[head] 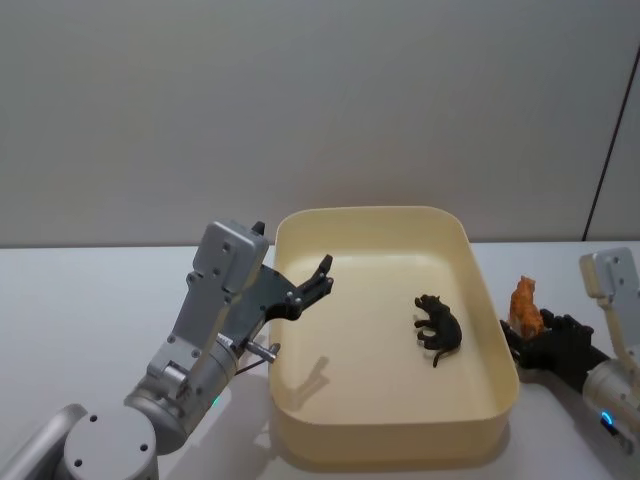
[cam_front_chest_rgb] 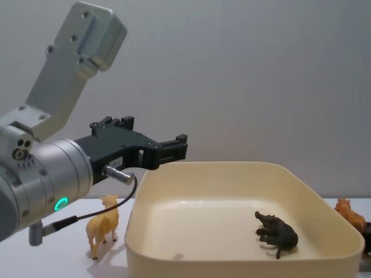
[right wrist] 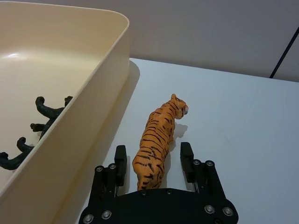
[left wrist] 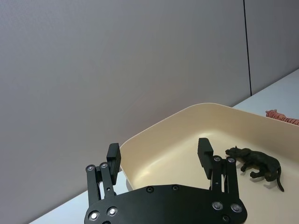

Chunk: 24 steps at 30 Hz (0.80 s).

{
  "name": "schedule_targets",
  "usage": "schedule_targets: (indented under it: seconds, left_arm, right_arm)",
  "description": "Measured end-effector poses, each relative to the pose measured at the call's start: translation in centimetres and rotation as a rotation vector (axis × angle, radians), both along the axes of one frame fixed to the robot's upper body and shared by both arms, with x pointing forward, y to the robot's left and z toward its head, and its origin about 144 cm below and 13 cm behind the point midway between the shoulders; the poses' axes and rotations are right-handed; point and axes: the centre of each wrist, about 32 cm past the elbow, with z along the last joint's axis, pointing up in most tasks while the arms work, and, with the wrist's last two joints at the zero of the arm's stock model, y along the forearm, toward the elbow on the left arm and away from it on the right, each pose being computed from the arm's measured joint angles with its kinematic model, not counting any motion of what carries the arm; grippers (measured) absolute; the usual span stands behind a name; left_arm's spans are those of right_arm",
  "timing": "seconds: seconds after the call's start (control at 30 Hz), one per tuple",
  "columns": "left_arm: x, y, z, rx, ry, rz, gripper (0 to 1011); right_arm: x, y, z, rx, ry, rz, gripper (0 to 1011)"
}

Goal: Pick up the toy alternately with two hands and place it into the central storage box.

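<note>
1. Head view: the left arm rises bent from the lower left. It holds the left claw (head: pixel 310 285) raised over the left rim of the large cream-yellow plastic tub (head: pixel 390 440), with the fingers pointing inward across it.
2. Left wrist view confirms the left claw's fingers are spread wide with nothing between them.
3. Right arm sits low at the right edge. The right claw (right wrist: pixel 153 151) is close to the white desk (right wrist: pixel 233 116), just outside the tub's right wall.
4. Right wrist view: the right claw's fingers are parted, one on each side of the hindquarters of the orange black-striped toy tiger (right wrist: pixel 156 135). A gap shows on both sides, so there is no grip. The tiger stands upright on the desk beside the tub, outside it.
5. A black toy panther (head: pixel 440 330) lies on the tub floor, in the right half.
6. Chest view adds a small tan toy lamb (cam_front_chest_rgb: pixel 103 225) standing on the desk just left of the tub, below the left arm's wrist, whose green ring light (cam_front_chest_rgb: pixel 61 204) is lit.
</note>
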Motion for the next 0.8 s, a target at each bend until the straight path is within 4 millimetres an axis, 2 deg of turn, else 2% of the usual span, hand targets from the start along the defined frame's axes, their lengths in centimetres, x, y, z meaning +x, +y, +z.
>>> schedule_targets:
  seconds: [0.13, 0.2, 0.27, 0.53, 0.8]
  left_arm:
    - [0.0, 0.0, 0.0, 0.0, 0.0, 0.0, 1002]
    - [0.0, 0.0, 0.0, 0.0, 0.0, 0.0, 1001]
    - [0.0, 0.0, 0.0, 0.0, 0.0, 0.0, 1001]
    - [0.0, 0.0, 0.0, 0.0, 0.0, 0.0, 1001]
    - [0.0, 0.0, 0.0, 0.0, 0.0, 0.0, 1001]
  right_arm:
    - [0.11, 0.09, -0.05, -0.001, 0.003, -0.002, 644]
    - [0.21, 0.18, -0.09, -0.002, 0.006, -0.003, 538]
    - [0.24, 0.22, -0.12, -0.003, 0.007, -0.004, 504]
    - [0.3, 0.27, -0.14, -0.005, 0.003, -0.005, 235]
    - [0.19, 0.23, 0.25, -0.021, -0.045, -0.007, 220]
